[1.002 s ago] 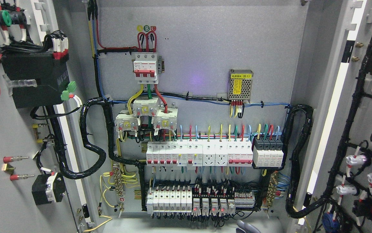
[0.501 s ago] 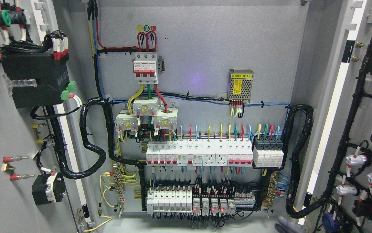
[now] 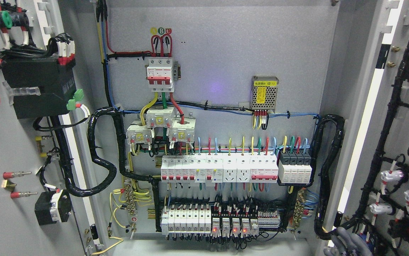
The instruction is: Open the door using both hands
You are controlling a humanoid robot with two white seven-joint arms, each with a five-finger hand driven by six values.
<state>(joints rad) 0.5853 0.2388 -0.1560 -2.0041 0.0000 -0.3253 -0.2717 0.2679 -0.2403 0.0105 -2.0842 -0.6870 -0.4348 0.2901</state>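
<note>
Two doors stood swung wide, one on each side of the cabinet. The left door filled the picture's left edge, its inner face carrying a black box, red and green terminals at the top, and a small black switch block lower down. The right door filled the right edge, its inner face lined with a black wire harness and white connectors.

Between them the grey back panel was fully exposed. Upper centre: a white three-pole breaker with red, green and yellow leads. To its right, well apart, a small metal power supply with a yellow label. Below, a row of white breakers and sockets, then a lower row of breakers and relays with small red lights lit. Black corrugated conduit looped on the left; a matching loop ran on the right.

Right hand: grey fingers showed at the bottom edge near the lower inner edge of the right door, curved upward. Whether they touched or gripped the door edge could not be told. Left hand: out of view.
</note>
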